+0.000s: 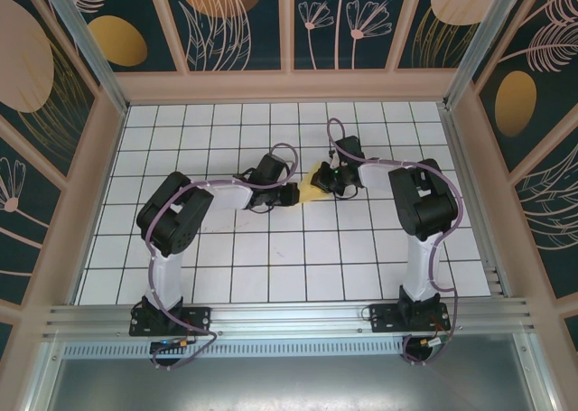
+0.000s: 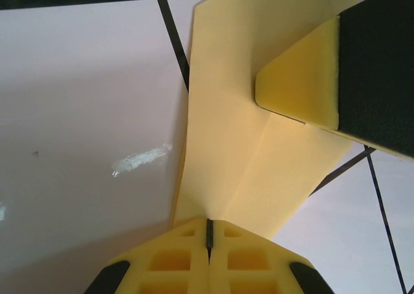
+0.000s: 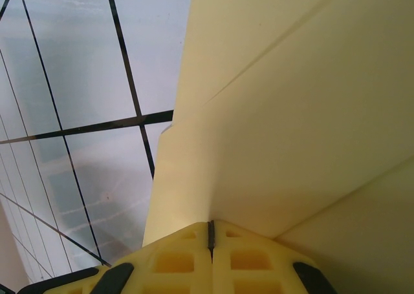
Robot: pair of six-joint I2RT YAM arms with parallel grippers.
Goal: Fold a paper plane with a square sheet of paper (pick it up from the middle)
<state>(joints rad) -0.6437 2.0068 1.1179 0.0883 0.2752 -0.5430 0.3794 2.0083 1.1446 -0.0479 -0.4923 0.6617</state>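
At the centre of the top view, the left jaws and the right jaws are each pinched fully shut on opposite ends of the partly folded square sheet of paper (image 1: pixel 313 187), apparently holding it taut over the desk (image 1: pixel 253 266) so a crease can be set.
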